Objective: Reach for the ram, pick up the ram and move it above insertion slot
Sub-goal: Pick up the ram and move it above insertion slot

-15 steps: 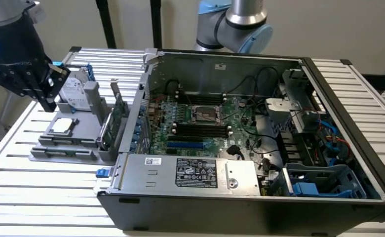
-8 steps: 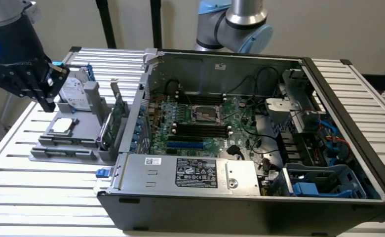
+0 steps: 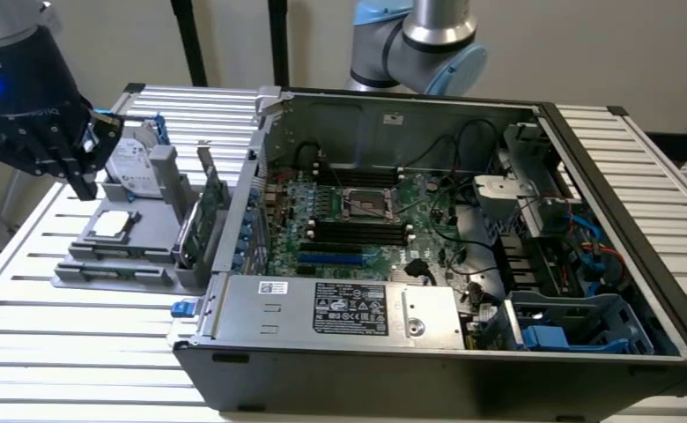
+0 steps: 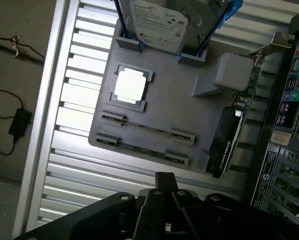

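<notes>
From where I stand, the black multi-fingered gripper [image 3: 85, 187] hangs high over the ram side of the flat grey plastic parts holder [image 4: 174, 107], well away from the silver hard drive [image 4: 157, 22] that stands upright in blue brackets. Its fingers are pressed together and hold nothing.

The ram [image 4: 139, 148], a long, thin green circuit-board stick, sits on its edge between two small grey clips along the holder's outer edge. A second stick like it [image 4: 147, 129] lies just beside and parallel to it. The square silver processor chip [image 4: 129, 86] rests in its pocket between the sticks and the drive. The larger green expansion card with a black fan shroud [image 4: 229, 135] stands at the end of the holder nearest the open black computer case [image 3: 438, 379]. In the wrist view the gripper [image 4: 164, 181] points toward the outer stick but is well apart from it.

To my eye the reach is barely under way, and closed fingers cannot take a stick this thin. They would have to part before coming down. A good approach would be from straight above, with the fingers set across the board's thin faces at mid-length, clear of both clips. The gap to the neighbouring stick looks tight, so a finger dropping off-line could land on the wrong board or knock it over. Keeping away from the processor side matters too. The black memory slots [image 3: 361, 232] lie inside the case, well away from here.
</notes>
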You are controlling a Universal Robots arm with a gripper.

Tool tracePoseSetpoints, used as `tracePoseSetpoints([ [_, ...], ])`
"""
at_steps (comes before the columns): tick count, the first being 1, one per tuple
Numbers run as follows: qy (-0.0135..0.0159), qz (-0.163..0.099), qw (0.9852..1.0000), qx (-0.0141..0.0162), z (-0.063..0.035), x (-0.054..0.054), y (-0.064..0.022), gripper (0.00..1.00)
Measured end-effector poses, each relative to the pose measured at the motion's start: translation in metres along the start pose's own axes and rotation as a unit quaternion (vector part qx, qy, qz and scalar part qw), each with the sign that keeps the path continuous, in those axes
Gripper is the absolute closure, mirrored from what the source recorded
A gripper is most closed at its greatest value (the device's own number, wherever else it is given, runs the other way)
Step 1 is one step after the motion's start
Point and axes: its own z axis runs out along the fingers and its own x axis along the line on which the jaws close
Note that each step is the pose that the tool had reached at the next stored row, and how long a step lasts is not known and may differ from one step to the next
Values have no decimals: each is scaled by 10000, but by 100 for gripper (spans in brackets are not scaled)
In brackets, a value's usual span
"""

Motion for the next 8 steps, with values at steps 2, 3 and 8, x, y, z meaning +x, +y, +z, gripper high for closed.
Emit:
tracePoseSetpoints([
  [2,3,-174,9998,1,0,0,0,89],
  [3,4,-266,9996,1,0,1,0,89],
  [8,11,-723,9974,2,1,1,0,89],
])
